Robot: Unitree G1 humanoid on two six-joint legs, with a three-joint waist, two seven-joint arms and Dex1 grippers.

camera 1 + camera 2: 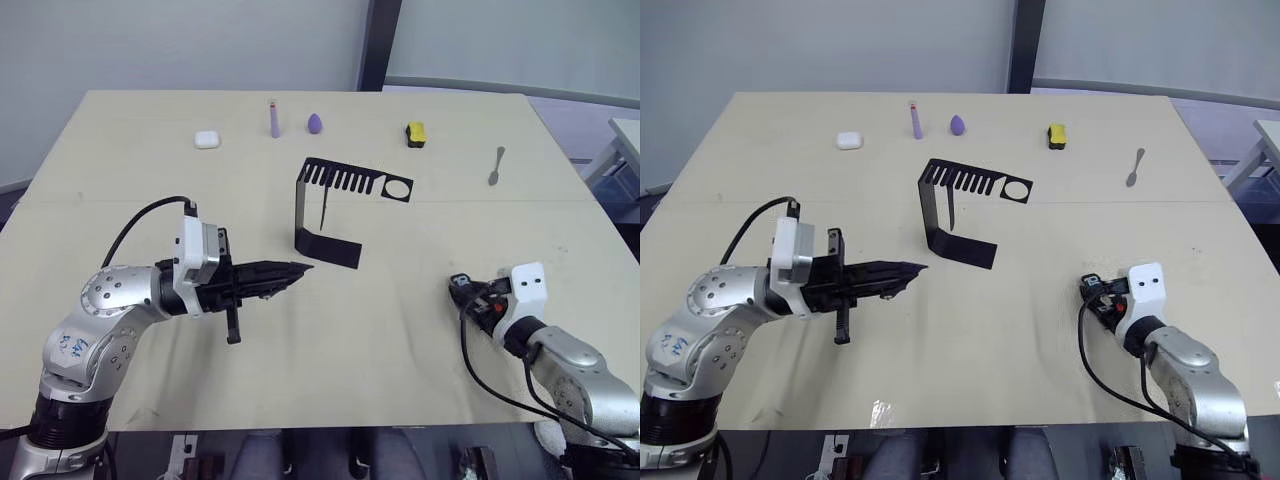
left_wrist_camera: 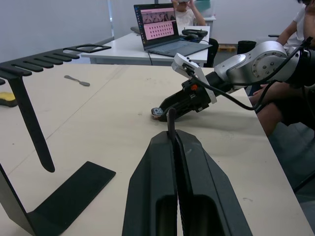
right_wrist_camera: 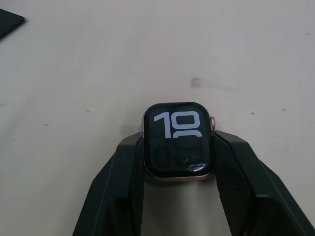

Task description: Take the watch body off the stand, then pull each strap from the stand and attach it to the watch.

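- Right wrist view shows the right tool (image 3: 178,152) clamped on the watch body (image 3: 178,140), one finger on each side of the case with the screen facing up. That leaves both strap ends of the case uncovered, which I judge suits sliding a band in.
- That tool rests low over the counter (image 1: 380,340), well apart from the stand (image 1: 330,215), so the watch body is already off it.
- Left tool (image 1: 290,270) has its fingers pressed together on a thin dark strap (image 2: 171,120), whose end pokes up past the fingertips; the rest likely hangs below the tool.
- It points across the counter toward the watch, apparently lined up for joining.
- One strap still hangs (image 1: 324,207) from the comb slots of the stand's top arm, waiting its turn.
- Earbud case (image 1: 207,139), yellow block (image 1: 416,133) and spoon (image 1: 497,166) sit along the far edge, out of the way.
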